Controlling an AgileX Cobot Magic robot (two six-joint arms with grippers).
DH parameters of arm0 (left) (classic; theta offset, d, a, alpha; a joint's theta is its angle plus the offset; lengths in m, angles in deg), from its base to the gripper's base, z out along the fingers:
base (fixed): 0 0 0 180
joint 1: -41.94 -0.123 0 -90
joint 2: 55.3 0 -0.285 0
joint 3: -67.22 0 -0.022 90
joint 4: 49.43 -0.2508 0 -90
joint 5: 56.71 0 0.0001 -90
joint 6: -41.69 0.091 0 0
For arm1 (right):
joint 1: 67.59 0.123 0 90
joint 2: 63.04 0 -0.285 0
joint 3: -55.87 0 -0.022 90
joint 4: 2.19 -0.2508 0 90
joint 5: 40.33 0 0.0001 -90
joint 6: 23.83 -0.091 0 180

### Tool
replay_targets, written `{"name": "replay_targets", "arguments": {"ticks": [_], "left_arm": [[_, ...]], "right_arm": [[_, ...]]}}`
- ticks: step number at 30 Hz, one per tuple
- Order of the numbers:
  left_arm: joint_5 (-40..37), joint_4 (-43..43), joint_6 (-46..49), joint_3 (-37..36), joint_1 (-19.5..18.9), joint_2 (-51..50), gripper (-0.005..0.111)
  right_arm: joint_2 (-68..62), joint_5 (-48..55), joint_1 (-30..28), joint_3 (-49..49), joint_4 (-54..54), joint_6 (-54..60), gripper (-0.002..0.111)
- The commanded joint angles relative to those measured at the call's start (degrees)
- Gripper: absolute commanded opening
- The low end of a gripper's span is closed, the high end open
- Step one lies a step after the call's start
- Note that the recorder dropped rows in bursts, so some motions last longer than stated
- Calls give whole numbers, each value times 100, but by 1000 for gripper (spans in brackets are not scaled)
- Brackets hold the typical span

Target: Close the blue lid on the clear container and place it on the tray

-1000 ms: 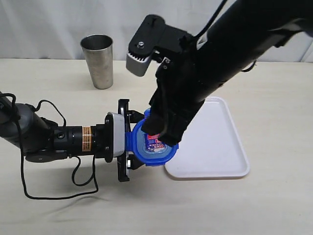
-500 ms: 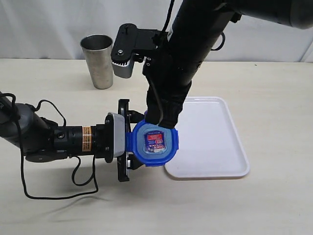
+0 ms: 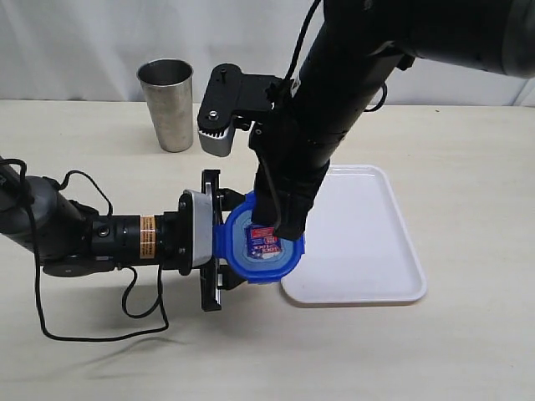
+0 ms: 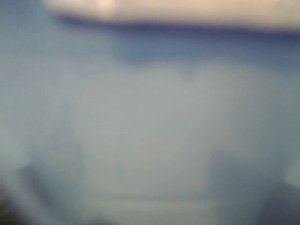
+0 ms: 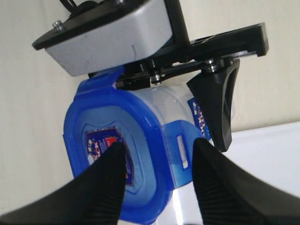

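Blue lid (image 3: 266,245): rounded-square, glossy blue, with a red-and-white sticker at centre. It is seated on top of the clear container (image 5: 174,107).
Lid flaps: in the right wrist view one flap lies folded down against the container wall. Another, next to the left gripper's body, juts outward.
Clear container: translucent wall with a blue printed mark. It is held off the tray, just beside the tray's near left corner.
Left gripper (image 3: 232,241): reaches in level from the left, fingers (image 5: 220,103) pressed against the container's sides, clamping it.
Right gripper (image 5: 159,145): comes down from above with fingers spread. One tip is over the sticker, the other outside the folded flap. Contact cannot be confirmed.
Tray (image 3: 368,251): white, low rim, flat on the table (image 3: 418,351).
Steel cup (image 3: 170,104): upright, well apart at the rear left.
Left wrist view: blurred blue-grey, nothing legible.
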Motion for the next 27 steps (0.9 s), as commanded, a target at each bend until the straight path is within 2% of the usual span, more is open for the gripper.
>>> {"name": "replay_targets", "arguments": {"ticks": [1,7,27], "left_arm": [[168,-15,-291,-24,8,10,0],[168,-26,-335,-24,8,10,0],[189,-26,-619,-24,8,10,0]], "right_arm": [[16,58,-14,-163,-50,-10,39],[16,-183,-14,-555,-31,116,39],[-558,144,-14,-565,-31,-87,31]]}}
